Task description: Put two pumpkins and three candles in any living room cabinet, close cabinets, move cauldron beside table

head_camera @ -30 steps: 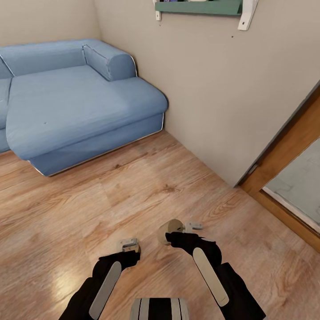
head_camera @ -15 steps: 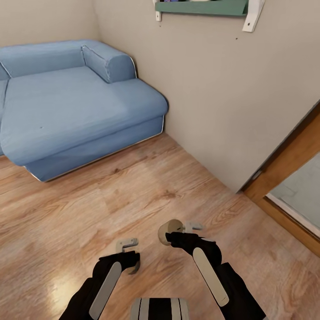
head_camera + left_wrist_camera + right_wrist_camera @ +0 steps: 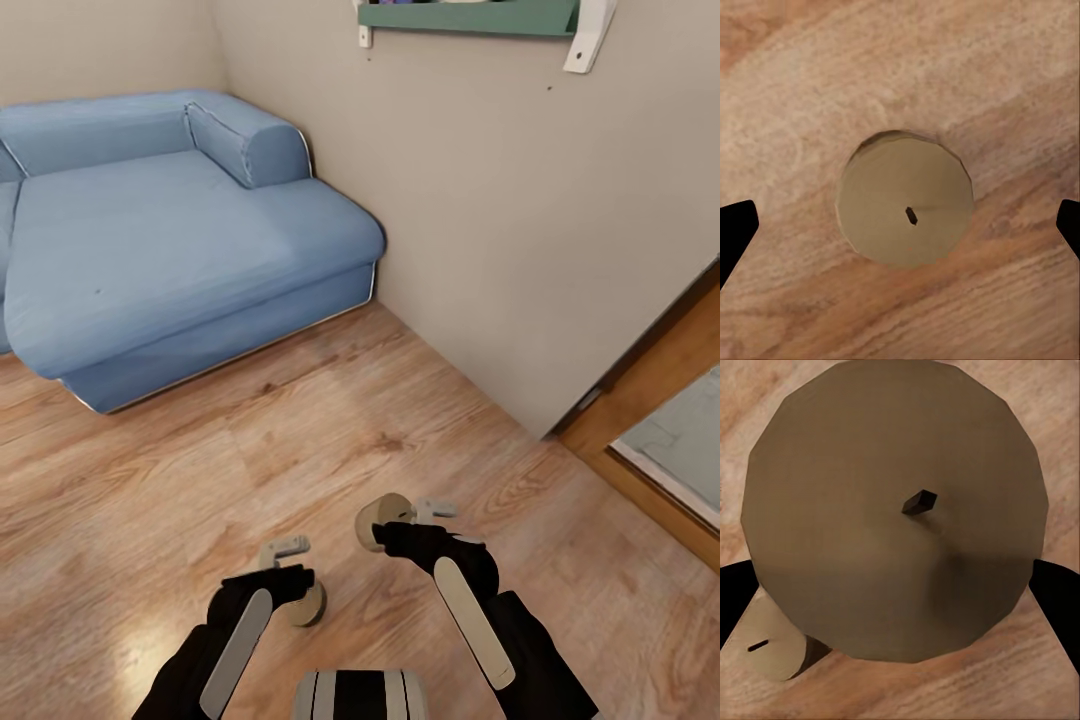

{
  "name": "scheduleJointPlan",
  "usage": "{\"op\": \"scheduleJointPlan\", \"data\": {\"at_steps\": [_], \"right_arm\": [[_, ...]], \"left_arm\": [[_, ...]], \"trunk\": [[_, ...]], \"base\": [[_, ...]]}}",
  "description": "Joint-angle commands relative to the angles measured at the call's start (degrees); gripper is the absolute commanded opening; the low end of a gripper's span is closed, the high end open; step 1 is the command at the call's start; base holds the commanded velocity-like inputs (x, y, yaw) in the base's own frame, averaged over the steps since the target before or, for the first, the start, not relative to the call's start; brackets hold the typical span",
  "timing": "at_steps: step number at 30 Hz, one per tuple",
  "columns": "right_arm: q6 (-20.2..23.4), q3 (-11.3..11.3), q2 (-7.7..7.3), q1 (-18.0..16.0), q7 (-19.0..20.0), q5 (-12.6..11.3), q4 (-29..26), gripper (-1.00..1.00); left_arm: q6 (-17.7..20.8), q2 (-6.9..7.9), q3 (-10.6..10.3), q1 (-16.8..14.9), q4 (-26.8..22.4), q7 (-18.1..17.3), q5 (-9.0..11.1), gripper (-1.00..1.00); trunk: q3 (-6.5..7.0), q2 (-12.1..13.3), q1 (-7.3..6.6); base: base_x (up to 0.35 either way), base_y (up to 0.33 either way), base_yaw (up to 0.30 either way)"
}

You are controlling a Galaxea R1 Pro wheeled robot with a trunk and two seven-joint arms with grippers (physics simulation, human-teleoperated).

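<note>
Held candle (image 3: 892,510): a tan wick-topped cylinder grasped between the right gripper (image 3: 385,522) fingers, seen top-on in the right wrist view.
Floor candle (image 3: 905,199): standing upright on the wood floor (image 3: 400,430), directly beneath the left gripper (image 3: 300,590), at about 7 o'clock of the held candle.
Left gripper state: released, fingers spread wide either side of the floor candle, apart from it.
Surroundings: blue sofa (image 3: 170,250) at 11 o'clock, green wall shelf (image 3: 470,15) at 12, doorway (image 3: 670,430) at 3.
Step in hand, judged: keep the fingers centred on the wick, descend straight, clench on the candle's sides.
</note>
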Motion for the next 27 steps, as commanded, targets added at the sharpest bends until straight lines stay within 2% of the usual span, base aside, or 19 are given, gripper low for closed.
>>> {"op": "scheduleJointPlan", "data": {"at_steps": [1,11,18,20,24,27], "right_arm": [[0.1,0.04,0.0,-0.03,-0.59,-0.59,-0.07,-1.0],[0.1,-0.01,0.0,-0.03,-0.59,-0.59,-0.07,-1.0],[0.27,0.05,0.0,-0.03,-0.54,-0.72,-0.82,-1.0],[0.81,0.05,0.0,-0.03,-0.52,-1.3,-1.2,-1.0],[2.88,0.02,-0.11,0.04,-0.51,-4.38,-5.4,-1.0],[3.55,0.05,-0.97,0.17,-0.49,-5.27,-7.78,-1.0]], "left_arm": [[0.08,0.02,-0.07,-0.03,-0.07,0.56,0.54,1.0],[-0.04,0.03,-0.01,-0.03,-0.13,0.6,0.19,1.0],[-0.66,0.02,0.0,-0.03,-0.1,0.61,0.2,1.0],[-1.15,0.02,-0.04,-0.03,-0.11,0.59,0.27,1.0],[-2.03,-0.02,-0.13,-0.03,-0.06,0.58,0.42,1.0],[-2.23,-0.04,-0.2,-0.03,-0.05,0.56,0.45,1.0]], "trunk": [[-0.04,-0.02,0.01],[-0.04,-0.02,0.01],[-1.59,-0.11,0.19],[-2.04,-0.14,0.24],[-2.92,-0.19,0.34],[-3.59,-0.23,0.42]], "base": [[0.122,0.055,0.0],[0.019,0.009,0.0],[0.0,0.0,0.0],[0.0,0.0,0.0],[0.0,0.0,0.0],[0.0,0.0,0.0]]}}
